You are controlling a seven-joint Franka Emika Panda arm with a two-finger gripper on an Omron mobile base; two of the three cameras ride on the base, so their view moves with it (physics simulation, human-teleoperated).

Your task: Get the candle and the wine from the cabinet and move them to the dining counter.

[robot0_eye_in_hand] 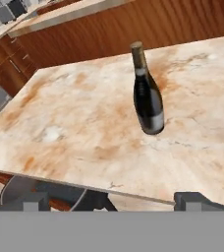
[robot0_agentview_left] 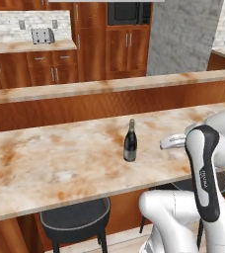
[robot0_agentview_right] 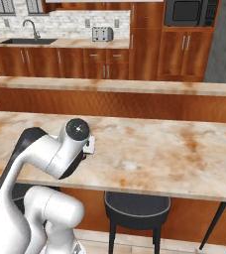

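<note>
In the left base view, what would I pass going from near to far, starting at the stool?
Black stool → dining counter with the wine standing on it → raised wooden ledge → toaster on the back counter.

The left base view is taken from behind the arm on its left and is aimed forward and down over the table [robot0_agentview_left: 60, 163], with the wine bottle [robot0_agentview_left: 130, 142] seen at middle distance and the toaster [robot0_agentview_left: 42, 35] far behind. The right base view is taken from the arm's right, aimed the same way; the same table [robot0_agentview_right: 159, 154] and toaster [robot0_agentview_right: 102, 33] are shared, and a sink [robot0_agentview_right: 28, 41] is included. The hand view is taken low, near the table's front edge [robot0_eye_in_hand: 84, 184], tilted, with the bottle [robot0_eye_in_hand: 147, 93] seen much closer.
</note>
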